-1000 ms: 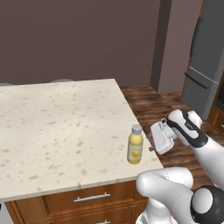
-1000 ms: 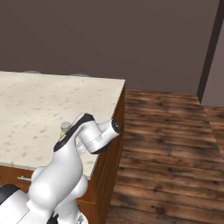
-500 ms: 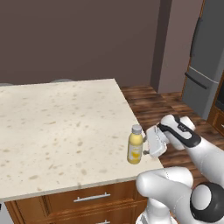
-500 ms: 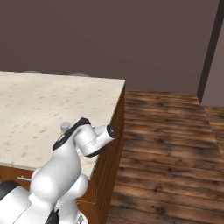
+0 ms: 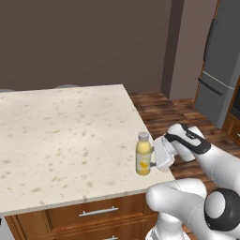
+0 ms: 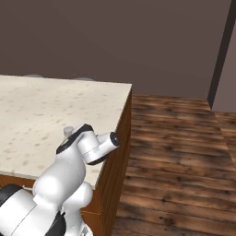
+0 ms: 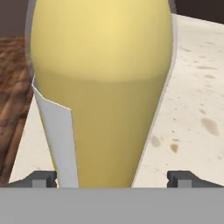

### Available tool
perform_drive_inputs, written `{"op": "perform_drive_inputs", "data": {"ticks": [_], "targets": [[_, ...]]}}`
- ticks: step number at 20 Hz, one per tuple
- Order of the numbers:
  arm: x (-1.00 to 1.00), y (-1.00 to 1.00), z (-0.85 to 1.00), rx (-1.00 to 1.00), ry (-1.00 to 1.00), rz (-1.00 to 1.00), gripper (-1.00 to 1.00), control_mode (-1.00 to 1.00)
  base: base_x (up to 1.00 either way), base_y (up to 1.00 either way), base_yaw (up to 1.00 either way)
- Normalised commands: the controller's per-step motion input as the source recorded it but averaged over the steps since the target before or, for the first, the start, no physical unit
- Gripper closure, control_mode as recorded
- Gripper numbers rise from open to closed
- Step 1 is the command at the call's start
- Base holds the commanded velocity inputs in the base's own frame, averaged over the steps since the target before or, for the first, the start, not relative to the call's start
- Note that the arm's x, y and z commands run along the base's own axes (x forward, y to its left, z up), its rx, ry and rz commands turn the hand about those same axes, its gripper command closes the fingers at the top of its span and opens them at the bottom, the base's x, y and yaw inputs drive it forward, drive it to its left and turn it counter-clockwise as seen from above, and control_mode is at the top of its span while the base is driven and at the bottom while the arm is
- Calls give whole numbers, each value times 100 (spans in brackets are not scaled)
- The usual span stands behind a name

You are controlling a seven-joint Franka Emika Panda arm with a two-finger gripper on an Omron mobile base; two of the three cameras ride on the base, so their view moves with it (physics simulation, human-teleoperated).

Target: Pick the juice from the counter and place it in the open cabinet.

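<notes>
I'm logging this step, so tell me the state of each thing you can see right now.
Juice: upright on the counter near its right edge, cap on, between the fingers.
Gripper: open, fingertips either side of the bottle, not closed on it.
Counter: drawers below shut.

The juice (image 5: 143,159), a slim bottle of pale yellow liquid with a grey-white cap, is stood upright. It is set near the right front corner of the counter (image 5: 61,136), a beige speckled slab.
</notes>
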Motion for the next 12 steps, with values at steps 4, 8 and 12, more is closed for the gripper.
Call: {"op": "perform_drive_inputs", "data": {"ticks": [4,8,12], "targets": [[0,12,-5,0,0,0,-100,-100,0,0,0],[0,2,-7,2,0,0,-100,-100,0,0,0],[-6,5,-10,3,0,0,-100,-100,0,0,0]]}}
